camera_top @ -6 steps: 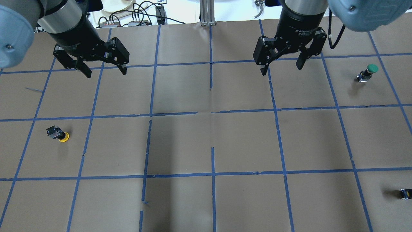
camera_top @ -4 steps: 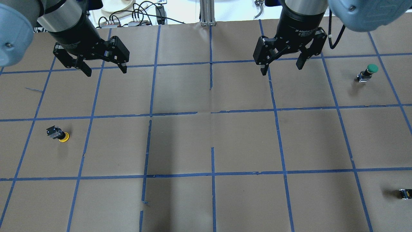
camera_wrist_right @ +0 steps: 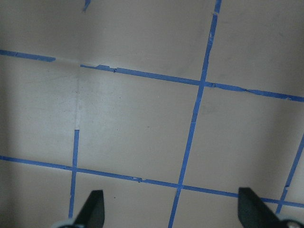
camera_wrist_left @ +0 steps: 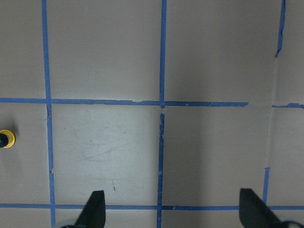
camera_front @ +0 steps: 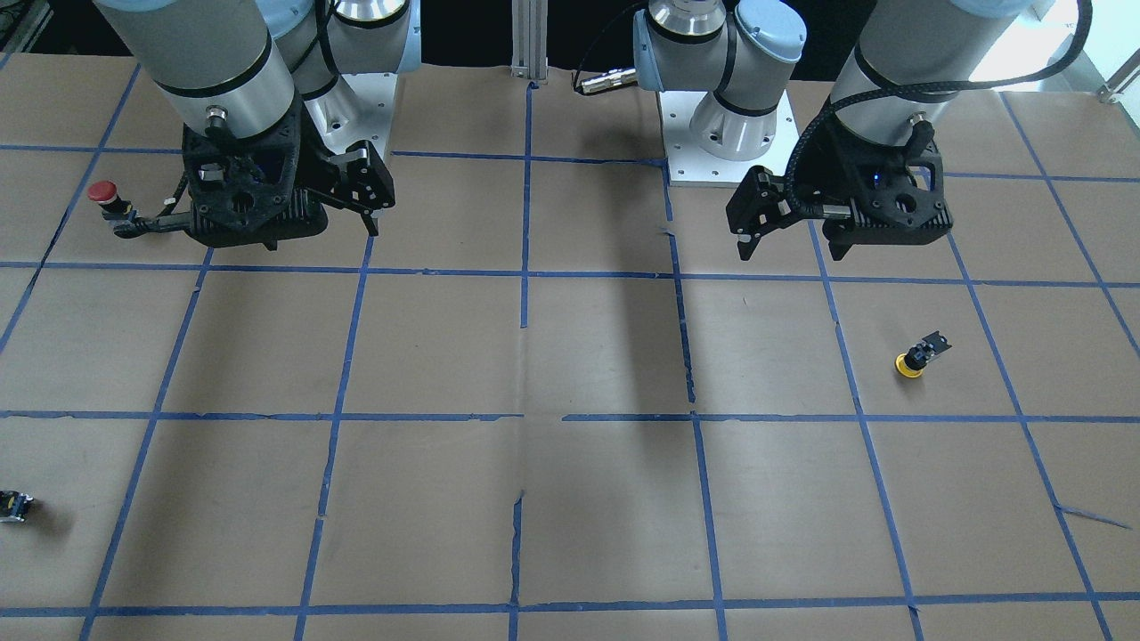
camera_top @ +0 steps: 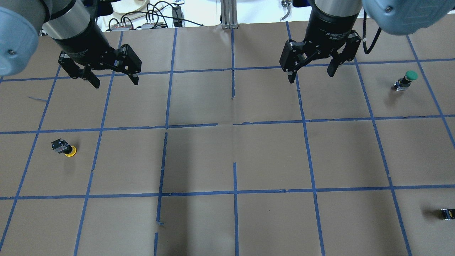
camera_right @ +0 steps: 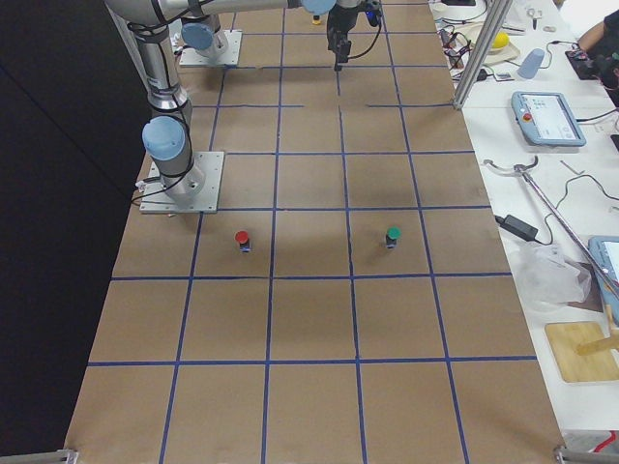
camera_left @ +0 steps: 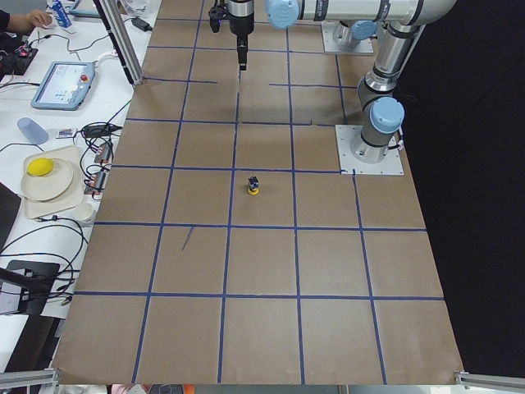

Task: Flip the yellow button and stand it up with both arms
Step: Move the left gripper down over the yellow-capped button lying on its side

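The yellow button (camera_top: 65,148) stands on its yellow cap with the black-grey body up, in a left-hand square of the blue-taped table. It also shows in the front view (camera_front: 917,356), the left side view (camera_left: 254,185) and at the left edge of the left wrist view (camera_wrist_left: 5,139). My left gripper (camera_top: 115,83) hangs open and empty above the table, well beyond the button; its fingertips (camera_wrist_left: 95,209) frame bare paper. My right gripper (camera_top: 311,76) hangs open and empty over the far right-centre; its fingertips (camera_wrist_right: 95,209) also frame bare paper.
A green-capped button (camera_top: 405,81) stands at the far right. A red-capped button (camera_front: 107,198) stands near the right arm's base. Its black body shows at the near right edge of the top view. Cables and clutter lie beyond the table's far edge (camera_top: 149,21).
My left gripper has shifted very slightly. The right gripper and the yellow button have not moved.
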`<state>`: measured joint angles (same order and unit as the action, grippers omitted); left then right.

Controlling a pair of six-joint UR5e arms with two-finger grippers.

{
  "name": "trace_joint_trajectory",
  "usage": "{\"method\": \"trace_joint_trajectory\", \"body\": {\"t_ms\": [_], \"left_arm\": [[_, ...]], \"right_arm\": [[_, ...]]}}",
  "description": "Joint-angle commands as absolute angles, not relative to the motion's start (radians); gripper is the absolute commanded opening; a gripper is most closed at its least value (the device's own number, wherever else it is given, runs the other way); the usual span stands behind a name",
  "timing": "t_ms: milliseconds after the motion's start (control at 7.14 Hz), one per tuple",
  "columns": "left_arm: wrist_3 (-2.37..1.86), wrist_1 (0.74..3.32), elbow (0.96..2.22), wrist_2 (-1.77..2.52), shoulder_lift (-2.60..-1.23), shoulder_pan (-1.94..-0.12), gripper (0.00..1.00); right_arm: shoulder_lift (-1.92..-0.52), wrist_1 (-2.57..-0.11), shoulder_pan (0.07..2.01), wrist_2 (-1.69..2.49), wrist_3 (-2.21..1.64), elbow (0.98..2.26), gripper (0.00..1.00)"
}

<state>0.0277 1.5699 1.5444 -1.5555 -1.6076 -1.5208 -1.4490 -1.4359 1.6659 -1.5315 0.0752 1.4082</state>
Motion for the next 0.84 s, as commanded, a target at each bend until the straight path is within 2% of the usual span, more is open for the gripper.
{"method": "trace_joint_trajectory", "body": {"t_ms": [0, 280, 701], "left_arm": [[0.186, 1.556, 1.589, -1.575, -1.608, -1.435, 1.00], [0.468, 1.492, 1.662, -1.586, -1.611, -1.248, 1.00], [0.738, 1.193, 1.852, -1.588, -1.666, -1.025, 1.00]], "right_arm": [[-1.450, -1.433, 1.666, -1.532, 0.075, 1.408, 1.00], [-1.450, -1.436, 1.666, -1.532, 0.075, 1.408, 1.00], [-1.456, -1.454, 1.663, -1.528, 0.074, 1.407, 1.00]]}}
